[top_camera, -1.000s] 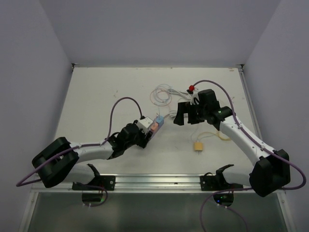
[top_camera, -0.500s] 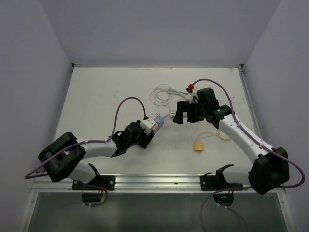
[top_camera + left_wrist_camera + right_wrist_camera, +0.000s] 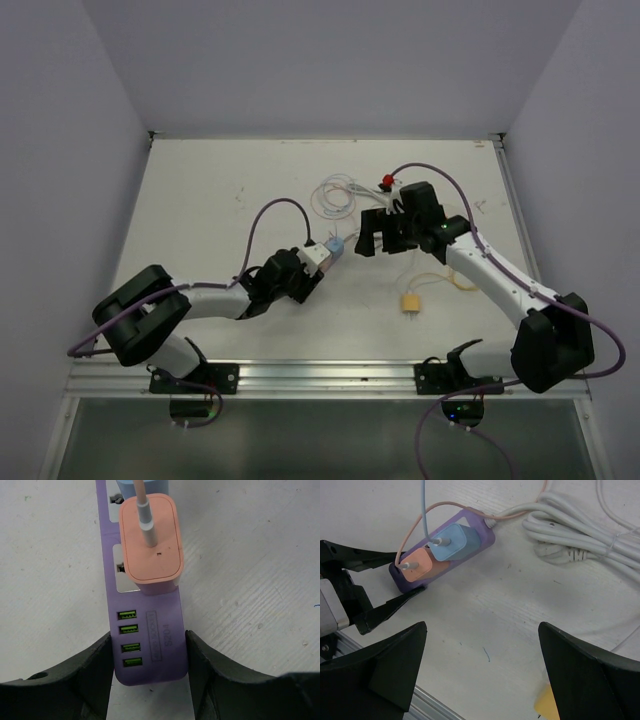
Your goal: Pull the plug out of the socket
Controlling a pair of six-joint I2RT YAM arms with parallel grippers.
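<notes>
The left gripper is closed to a narrow gap on the near end of a purple power strip, its black fingers pressed against both long edges beside the green USB ports, pinning the strip flat on the white table near its middle; just beyond the fingers a pink plug sits fully seated in a socket, a thin pink cable rising from its top, and a blue plug stands in the next socket along, farther from the grip; to the right, the right gripper hangs spread wide with nothing between its fingers, above bare table and apart from both plugs; past the strip's far end its white cord lies in a bundled coil, and a small yellow object rests well to the near right; either plug looks to be a light, rigid plastic block with smooth, rounded faces that could slip under a shallow pinch, held in only by the friction of its pins, so the sound hold is probably across the two flat side faces, low toward the strip, never on the soft cable, with the pull straight out of the socket while the light strip is held down
</notes>
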